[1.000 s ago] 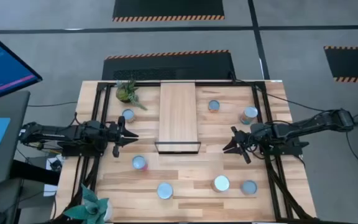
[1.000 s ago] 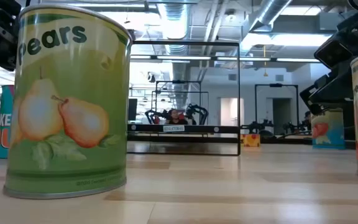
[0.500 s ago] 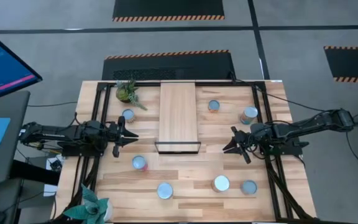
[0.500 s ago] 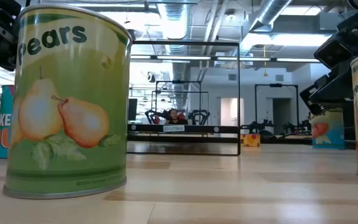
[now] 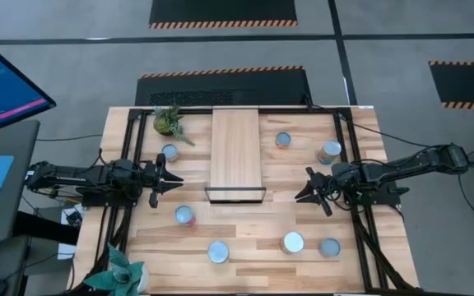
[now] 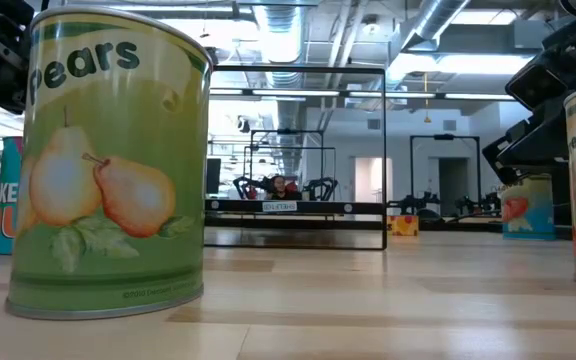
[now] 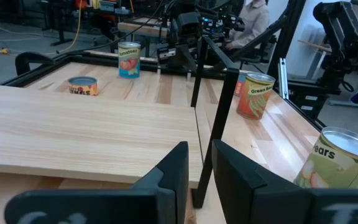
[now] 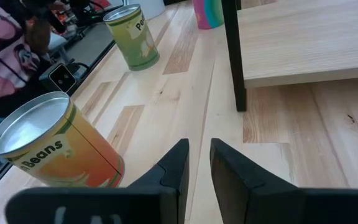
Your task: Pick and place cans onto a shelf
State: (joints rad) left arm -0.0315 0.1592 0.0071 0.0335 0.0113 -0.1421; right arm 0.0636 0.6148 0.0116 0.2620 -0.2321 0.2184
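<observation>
The shelf (image 5: 235,152), a long light-wood board with a black frame at its near end (image 5: 235,195), stands on the table's middle. Several cans stand upright on the tabletop: one (image 5: 169,152) and another (image 5: 185,215) left of the shelf, three along the near side (image 5: 218,252) (image 5: 293,242) (image 5: 329,247), two at the far right (image 5: 283,140) (image 5: 330,151). My left gripper (image 5: 171,180) hovers left of the shelf's near end and my right gripper (image 5: 307,191) right of it. Each one's fingers stand a little apart with nothing between them (image 7: 199,168) (image 8: 199,165).
A small green plant (image 5: 168,121) stands at the far left of the table and another (image 5: 122,275) at the near left corner. A monitor (image 5: 6,82) is off the table's left. A person in patterned clothing (image 8: 5,43) shows at the table's near side.
</observation>
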